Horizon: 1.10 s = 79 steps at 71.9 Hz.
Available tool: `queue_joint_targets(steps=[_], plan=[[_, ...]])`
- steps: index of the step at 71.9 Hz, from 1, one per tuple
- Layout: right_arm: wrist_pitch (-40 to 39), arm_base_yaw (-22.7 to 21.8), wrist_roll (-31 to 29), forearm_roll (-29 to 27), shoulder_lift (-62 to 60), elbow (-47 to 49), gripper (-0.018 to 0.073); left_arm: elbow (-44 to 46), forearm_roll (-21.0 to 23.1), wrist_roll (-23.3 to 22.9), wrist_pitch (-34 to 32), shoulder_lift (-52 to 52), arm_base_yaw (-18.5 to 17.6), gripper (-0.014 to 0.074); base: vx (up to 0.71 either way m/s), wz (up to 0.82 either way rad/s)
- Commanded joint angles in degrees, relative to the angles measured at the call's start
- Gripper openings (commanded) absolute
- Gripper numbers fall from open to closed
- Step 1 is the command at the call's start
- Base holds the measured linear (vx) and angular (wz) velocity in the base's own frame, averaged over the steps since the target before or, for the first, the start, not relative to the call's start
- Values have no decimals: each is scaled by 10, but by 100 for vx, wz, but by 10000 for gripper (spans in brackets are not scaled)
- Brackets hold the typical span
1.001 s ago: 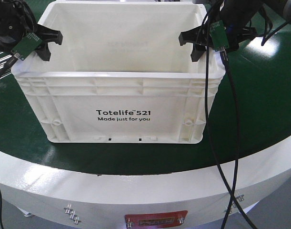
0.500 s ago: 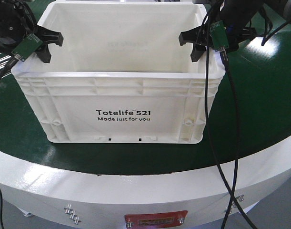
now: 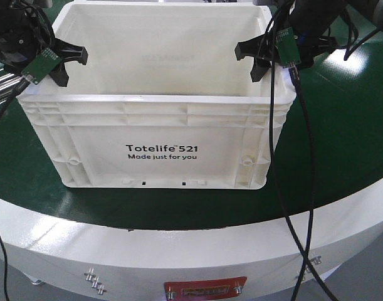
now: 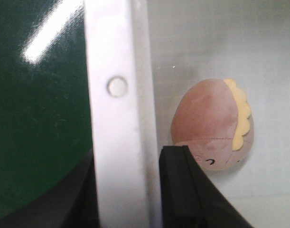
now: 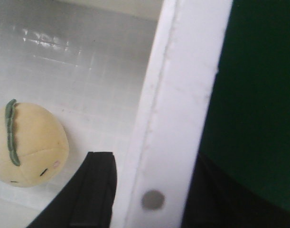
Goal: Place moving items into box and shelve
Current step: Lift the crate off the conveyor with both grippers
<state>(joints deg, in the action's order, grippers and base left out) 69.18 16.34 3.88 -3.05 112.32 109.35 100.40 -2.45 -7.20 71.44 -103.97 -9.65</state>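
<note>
Your left gripper [image 3: 71, 66] had matte black, blocky fingers [image 4: 182, 190] with squared edges. A small green circuit board [image 3: 41, 64] was fixed to its side, in front of a rounded black wrist housing [image 3: 12, 34]. Your right gripper [image 3: 247, 61] was of the same black make and carried a second green board [image 3: 285, 47] with small pale markings. Glossy black cables [image 3: 302, 188] ran from it, one thick and one thinner, while another black lead [image 3: 354, 37] looped behind the dark right wrist [image 3: 316, 19].

A robotics lab: a round green-topped platform [image 3: 345, 147] (white rim, bolted brackets) draped with loose black cables [image 3: 311, 207].
</note>
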Motion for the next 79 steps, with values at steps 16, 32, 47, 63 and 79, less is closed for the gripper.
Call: queue_joint_targets(steps=[16, 32, 47, 63, 79], plan=[[-22, -1, -2, -5, -32, 17, -7, 15, 18, 17, -51, 22, -1, -8, 0, 0], [-31, -1, -20, -5, -40, 18, -4, 15, 42, 39, -65, 28, -1, -8, 0, 0], [-56, 0, -20, -5, -70, 18, -4, 15, 47, 42, -88, 55, -1, -5, 0, 0], [-62, 0, -19, -10, -103, 18, -4, 15, 47, 46, -87, 86, -1, -3, 0, 0], [-58, 0, -19, -18, -137, 18, -4, 15, 55, 46, -81, 117, -1, -1, 0, 0]])
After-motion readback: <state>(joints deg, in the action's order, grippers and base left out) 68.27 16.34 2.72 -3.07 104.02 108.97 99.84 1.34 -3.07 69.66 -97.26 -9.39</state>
